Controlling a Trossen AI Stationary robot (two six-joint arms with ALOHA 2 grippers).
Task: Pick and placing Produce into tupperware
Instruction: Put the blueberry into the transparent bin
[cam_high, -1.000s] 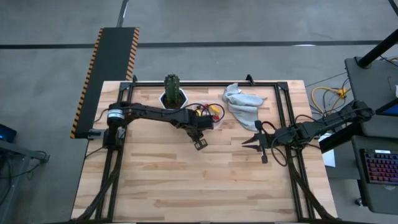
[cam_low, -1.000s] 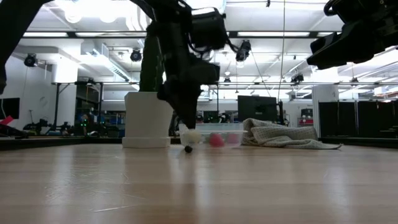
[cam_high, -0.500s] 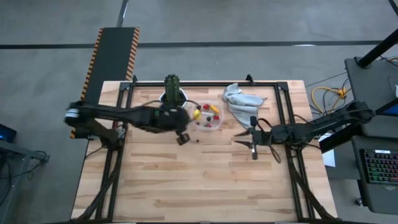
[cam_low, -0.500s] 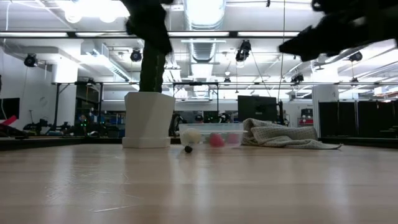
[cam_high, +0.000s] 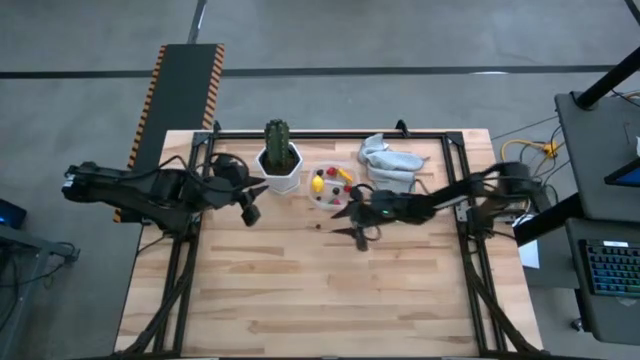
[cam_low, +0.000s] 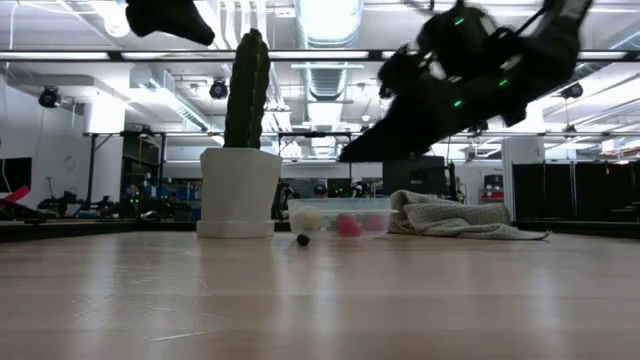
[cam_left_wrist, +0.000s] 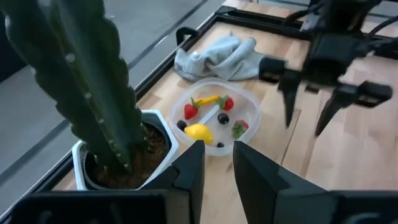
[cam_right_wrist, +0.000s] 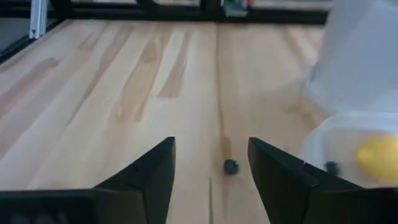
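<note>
my right hand (cam_high: 352, 218) hangs spread above the stray dark berry (cam_high: 319, 225) on the bench (cam_high: 300, 290), beside the tupperware (cam_high: 332, 188), ready to pinch it; my left hand (cam_high: 250, 212), slightly parted and empty, waits clear by the cactus pot (cam_high: 281, 178).

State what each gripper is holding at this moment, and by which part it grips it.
Nothing is held. The right gripper hangs open above a dark berry on the table; the left gripper, near the cactus, is empty too.

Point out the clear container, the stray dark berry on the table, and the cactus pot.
clear container (cam_high: 332, 202), high view, on its front rim.
stray dark berry (cam_right_wrist: 231, 165), right wrist view, on its middle.
cactus pot (cam_low: 238, 192), low view, on its white front wall.
</note>
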